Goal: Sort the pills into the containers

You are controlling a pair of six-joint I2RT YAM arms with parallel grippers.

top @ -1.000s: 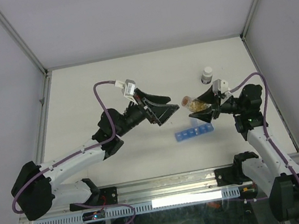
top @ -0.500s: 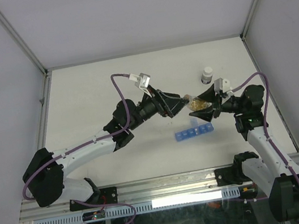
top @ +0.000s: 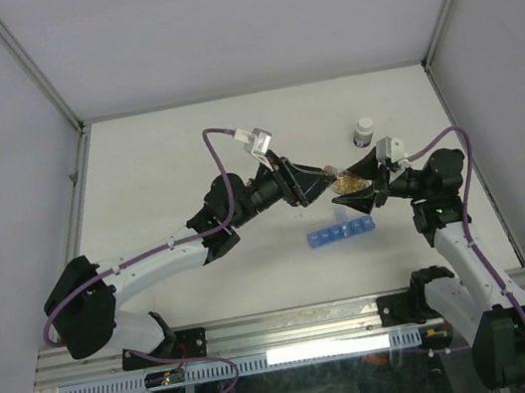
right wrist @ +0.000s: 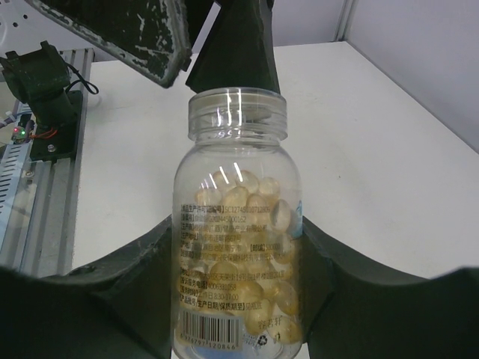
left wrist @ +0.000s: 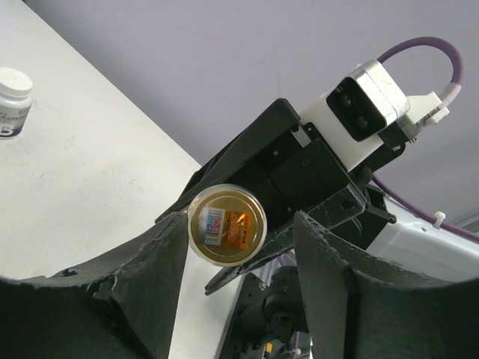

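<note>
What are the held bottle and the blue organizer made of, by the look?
Bottle: likely clear glossy plastic, possibly glass; the pills show through it and its neck carries bright highlights. Organizer: likely translucent blue plastic; too small here to judge the finish.

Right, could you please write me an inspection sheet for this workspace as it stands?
Surface: white table, no spills seen.
Job's things: blue pill organizer lies flat between the arms; pills sit inside a clear bottle, a clear cap on it.
Clutter: small white-capped bottle upright, far right.
Claws: right claw shut on the clear bottle, above the table; left claw open at its mouth, not gripping.
Cables: purple cables loop along both arms, off the items.
Surroundings: pale enclosure walls; metal rail at the near edge.
</note>
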